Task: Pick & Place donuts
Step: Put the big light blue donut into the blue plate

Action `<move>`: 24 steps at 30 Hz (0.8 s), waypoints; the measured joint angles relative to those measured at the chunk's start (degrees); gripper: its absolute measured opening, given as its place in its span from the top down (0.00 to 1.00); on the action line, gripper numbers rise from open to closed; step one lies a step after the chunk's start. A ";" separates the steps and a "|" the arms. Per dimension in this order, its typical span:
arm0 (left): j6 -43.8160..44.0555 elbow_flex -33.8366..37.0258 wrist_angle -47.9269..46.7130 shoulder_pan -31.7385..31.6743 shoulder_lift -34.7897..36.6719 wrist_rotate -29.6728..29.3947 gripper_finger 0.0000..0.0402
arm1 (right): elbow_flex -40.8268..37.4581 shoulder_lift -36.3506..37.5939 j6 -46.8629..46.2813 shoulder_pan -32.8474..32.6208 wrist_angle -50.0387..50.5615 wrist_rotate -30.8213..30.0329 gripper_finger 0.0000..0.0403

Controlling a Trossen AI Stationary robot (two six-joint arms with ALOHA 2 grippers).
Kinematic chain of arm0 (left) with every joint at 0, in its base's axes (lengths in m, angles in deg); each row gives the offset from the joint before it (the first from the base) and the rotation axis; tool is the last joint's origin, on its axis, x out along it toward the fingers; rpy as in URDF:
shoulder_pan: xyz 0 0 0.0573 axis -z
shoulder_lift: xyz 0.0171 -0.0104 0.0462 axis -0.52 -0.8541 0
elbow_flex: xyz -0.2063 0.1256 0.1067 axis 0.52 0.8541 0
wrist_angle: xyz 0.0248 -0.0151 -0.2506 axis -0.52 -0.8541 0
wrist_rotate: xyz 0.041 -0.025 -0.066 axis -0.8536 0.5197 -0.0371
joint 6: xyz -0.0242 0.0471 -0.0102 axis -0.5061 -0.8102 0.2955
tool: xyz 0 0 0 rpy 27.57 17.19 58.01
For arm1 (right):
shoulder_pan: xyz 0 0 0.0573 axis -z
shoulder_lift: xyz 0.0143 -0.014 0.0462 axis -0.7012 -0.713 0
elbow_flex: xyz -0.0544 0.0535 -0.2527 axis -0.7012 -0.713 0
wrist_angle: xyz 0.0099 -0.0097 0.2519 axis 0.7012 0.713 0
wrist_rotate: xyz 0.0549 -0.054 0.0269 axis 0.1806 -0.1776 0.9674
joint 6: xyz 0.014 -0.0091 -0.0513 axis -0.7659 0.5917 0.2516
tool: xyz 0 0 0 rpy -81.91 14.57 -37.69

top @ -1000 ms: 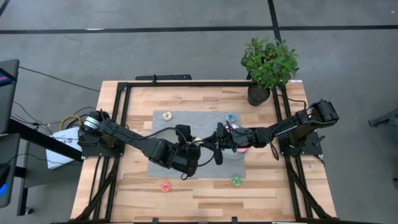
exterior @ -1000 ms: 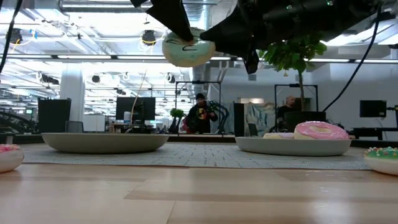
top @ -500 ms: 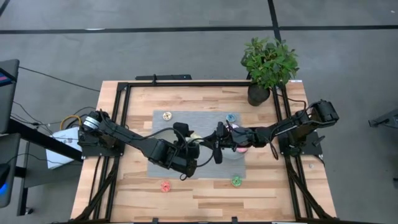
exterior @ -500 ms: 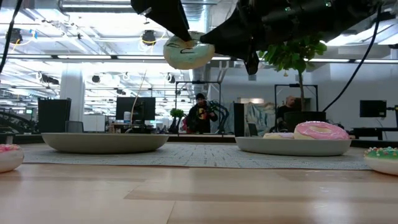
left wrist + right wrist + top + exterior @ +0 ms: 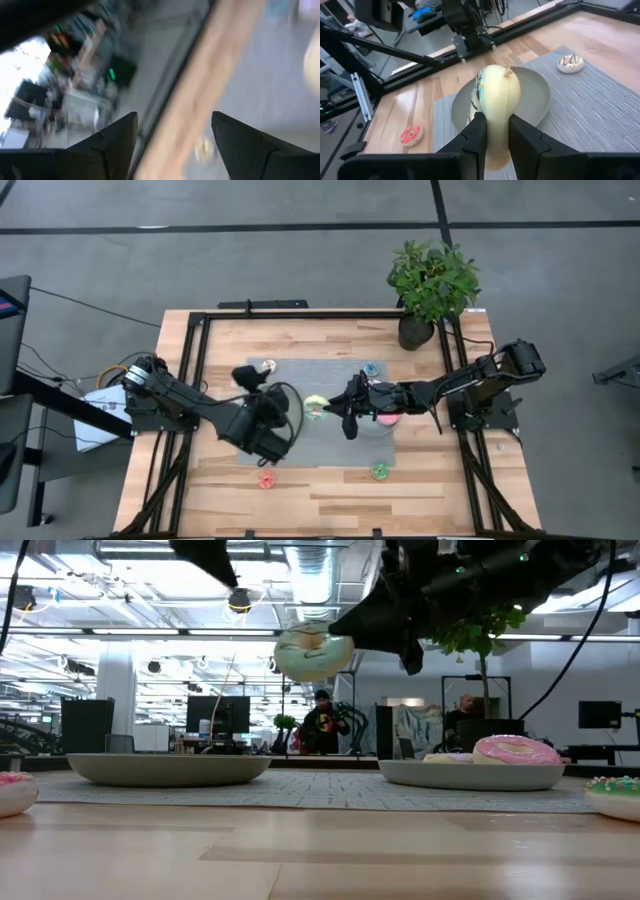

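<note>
The mint-green donut (image 5: 317, 408) hangs in the air over the grey mat, with my right gripper (image 5: 330, 408) shut on it. Its pale body and green icing fill the right wrist view (image 5: 495, 92); beyond it lies the left grey plate (image 5: 540, 95). My left gripper (image 5: 244, 375) stands open, off to the donut's left near the small tan donut (image 5: 268, 366), holding nothing. The pink donut (image 5: 515, 749) lies on the right plate (image 5: 470, 775). The small blue (image 5: 371, 368), red (image 5: 266, 478) and green (image 5: 380, 471) donuts lie on the table. My right gripper pinches the mint-green donut between its two fingers, one on each flat face, at the part of the ring nearest the gripper (image 5: 496, 125). The fingers come about level from the table's right side. The donut stands on edge, lifted clear above the mat between the two plates.
A potted plant (image 5: 432, 285) stands at the table's far right corner. A black frame (image 5: 200, 380) runs along the table's sides. The grey mat (image 5: 330, 375) carries both plates. A pale donut (image 5: 447, 757) lies beside the pink one on the right plate.
My left gripper has let go of the mint-green donut and swung away toward the table's left and far side, turning as it went. The donut has stayed in my right gripper and sunk a little.
</note>
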 joint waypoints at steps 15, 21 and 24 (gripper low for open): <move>21.27 28.23 1.70 9.22 16.84 -4.00 0.38 | 0.01 11.06 -10.41 0.00 24.06 0.00 0.84; 23.09 36.68 4.82 11.77 23.03 -5.28 0.38 | 0.04 12.84 -17.11 0.09 34.61 -0.02 0.84; 22.67 40.10 7.00 11.82 25.60 -5.81 0.38 | 0.04 12.90 -20.39 0.07 37.93 -0.02 0.84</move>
